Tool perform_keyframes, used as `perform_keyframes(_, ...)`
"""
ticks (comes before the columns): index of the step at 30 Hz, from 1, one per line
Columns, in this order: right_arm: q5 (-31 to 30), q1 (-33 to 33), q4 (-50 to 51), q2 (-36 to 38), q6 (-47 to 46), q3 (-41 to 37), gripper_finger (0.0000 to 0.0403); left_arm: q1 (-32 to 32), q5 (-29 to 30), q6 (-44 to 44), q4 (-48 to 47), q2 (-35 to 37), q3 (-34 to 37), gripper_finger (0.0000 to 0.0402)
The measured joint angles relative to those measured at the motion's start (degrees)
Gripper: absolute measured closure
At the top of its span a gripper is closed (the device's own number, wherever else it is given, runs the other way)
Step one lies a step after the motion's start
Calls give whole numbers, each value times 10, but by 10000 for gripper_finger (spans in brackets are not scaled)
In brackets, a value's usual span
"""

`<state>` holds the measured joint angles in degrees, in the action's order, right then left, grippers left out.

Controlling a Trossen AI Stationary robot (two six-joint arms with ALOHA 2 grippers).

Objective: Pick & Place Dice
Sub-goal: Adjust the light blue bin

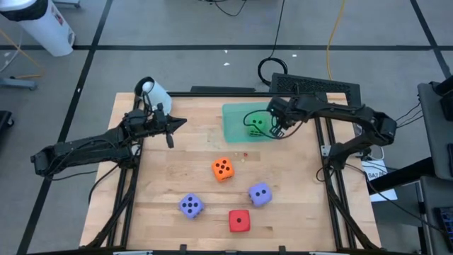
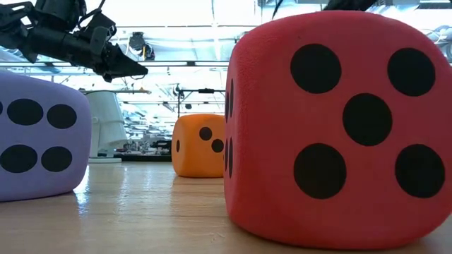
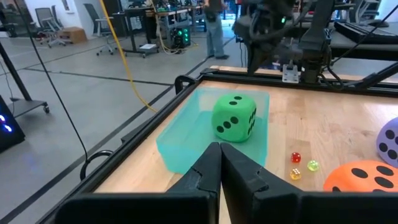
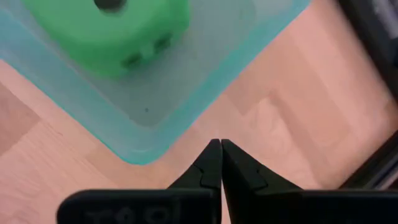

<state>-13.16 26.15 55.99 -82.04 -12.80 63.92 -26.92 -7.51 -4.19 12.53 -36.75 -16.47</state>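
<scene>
**A:** You start at the near edge of the table, seen from overhead. What sits closest?

**B:** The red die lies nearest at 6 o'clock from the table's centre, its five-pip face filling the low camera. At about 8 o'clock you see one purple die; the other purple die rests at about 4 o'clock. All three stand apart from each other on the bare wood.

**A:** And farther in?

**B:** The orange die sits close to the centre. Just beyond it, three tiny dice, red, yellow and orange, lie on the wood near the tray.

**A:** Where is the green one?

**B:** At 12 o'clock the green die rests inside the teal tray, touched by neither gripper.

**A:** What of your arms?

**B:** The right gripper hangs over the tray's 3 o'clock edge beside the green die, fingers pressed together with nothing between them. The left gripper hovers at about 10 o'clock, pointing toward the tray, its fingers likewise closed to a tip and empty. A white cylinder stands just behind it at the far left corner.
</scene>
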Motion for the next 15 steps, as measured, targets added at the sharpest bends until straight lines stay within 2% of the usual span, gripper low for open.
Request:
perform_keyframes(4, 1, 15, -25, -17, 2, -35, 403, 0, 0, 0, -1, 0, 0, 381)
perform_keyframes(9, 73, 24, -124, -21, 31, -82, 403, 0, 0, 0, 0, 0, 0, 381)
perform_keyframes(15, 74, 7, -157, -20, 38, -95, 403, 0, 0, 0, 0, 0, 0, 380)
